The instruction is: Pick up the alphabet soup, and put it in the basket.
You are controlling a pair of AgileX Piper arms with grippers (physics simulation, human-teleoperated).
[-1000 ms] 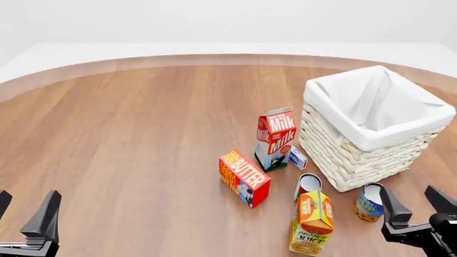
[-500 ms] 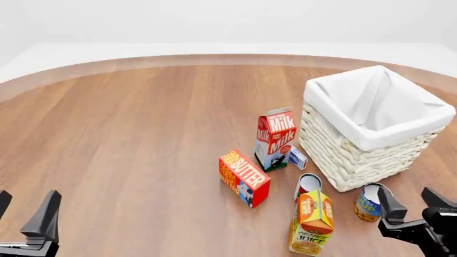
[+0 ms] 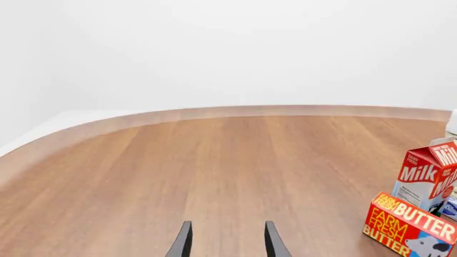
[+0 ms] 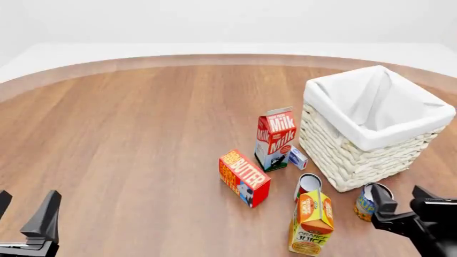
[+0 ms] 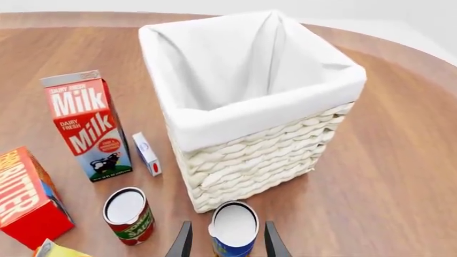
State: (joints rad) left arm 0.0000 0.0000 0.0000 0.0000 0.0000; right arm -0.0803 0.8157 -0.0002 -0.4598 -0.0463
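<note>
Right gripper (image 5: 226, 242) has fingers apart, straddling the alphabet soup (image 5: 234, 229) (not clamped), which stands upright on the table (image 4: 128, 139) just beside the basket (image 4: 371, 126). Left gripper (image 3: 226, 242) spread too, well apart from everything.

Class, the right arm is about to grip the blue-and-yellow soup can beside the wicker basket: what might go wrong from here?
1. The open right pincer straddles the small blue-and-yellow alphabet soup can right against the white woven basket's wall; a finger may bump the wicker.
2. The red-labelled can and orange juice carton stand nearby, so a sideways swing might topple them.
</note>
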